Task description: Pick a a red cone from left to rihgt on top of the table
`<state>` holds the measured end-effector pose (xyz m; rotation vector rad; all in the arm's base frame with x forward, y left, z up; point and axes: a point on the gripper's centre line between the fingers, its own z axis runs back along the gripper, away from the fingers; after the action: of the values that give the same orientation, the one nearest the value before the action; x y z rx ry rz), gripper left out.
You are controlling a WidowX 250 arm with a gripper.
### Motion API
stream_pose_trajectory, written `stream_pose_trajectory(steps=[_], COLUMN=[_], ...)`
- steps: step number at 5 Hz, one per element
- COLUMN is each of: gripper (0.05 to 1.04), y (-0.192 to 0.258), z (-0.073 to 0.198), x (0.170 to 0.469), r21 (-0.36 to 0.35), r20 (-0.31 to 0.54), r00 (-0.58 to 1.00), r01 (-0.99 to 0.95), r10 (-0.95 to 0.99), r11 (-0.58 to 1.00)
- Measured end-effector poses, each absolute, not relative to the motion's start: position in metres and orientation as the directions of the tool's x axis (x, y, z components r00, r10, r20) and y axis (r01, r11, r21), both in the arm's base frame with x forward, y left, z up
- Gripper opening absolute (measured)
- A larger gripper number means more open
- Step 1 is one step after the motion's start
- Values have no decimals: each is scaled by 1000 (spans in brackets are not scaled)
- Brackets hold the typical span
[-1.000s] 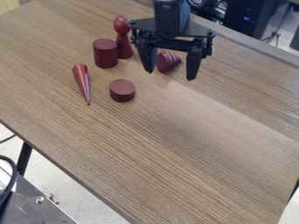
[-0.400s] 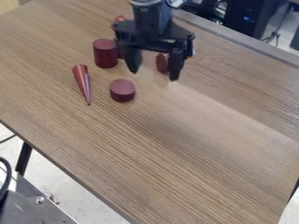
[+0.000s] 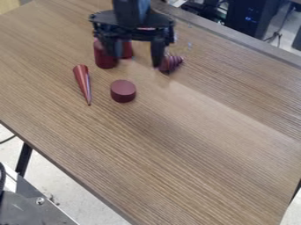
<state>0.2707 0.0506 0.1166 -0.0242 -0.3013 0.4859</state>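
Above the back left of the table (image 3: 176,145) hangs the black gripper (image 3: 135,59), open, with its two fingers wide apart and nothing held between them. The red cone (image 3: 83,83) lies on its side on the wood at the left, its narrow tip toward the front edge. It is to the left of the gripper and lower in the view, apart from it.
A red cylinder (image 3: 103,59) stands partly behind the gripper's left finger. The base of another red piece (image 3: 127,50) shows between the fingers. A ridged red piece (image 3: 170,63) lies by the right finger. A short red disc (image 3: 122,91) sits right of the cone.
The gripper has moved left across the back of the table, from above the ridged piece to over the cylinder. It stays open, and the cone has not moved.
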Motion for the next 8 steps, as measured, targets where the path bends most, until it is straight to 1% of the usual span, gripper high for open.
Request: stream_pose_trajectory(steps=[1,3,4,5,6,7,8], gripper=[984,984,984,984,984,984,984], y=[68,95,103,118,128,136,152], z=[114,116,104,84,74,63,52], x=[271,269,259,267,271,268,262], r21=[-90,-166,-142,-98,-110,-128,-136], r20=[273,281,290,290,266,238,210], r00=[801,715,614,603,602,607,580], r01=[-530,-620,-731,-754,-757,-754,-780], r10=[533,640,734,743,753,758,787], r11=[843,766,668,650,644,644,611])
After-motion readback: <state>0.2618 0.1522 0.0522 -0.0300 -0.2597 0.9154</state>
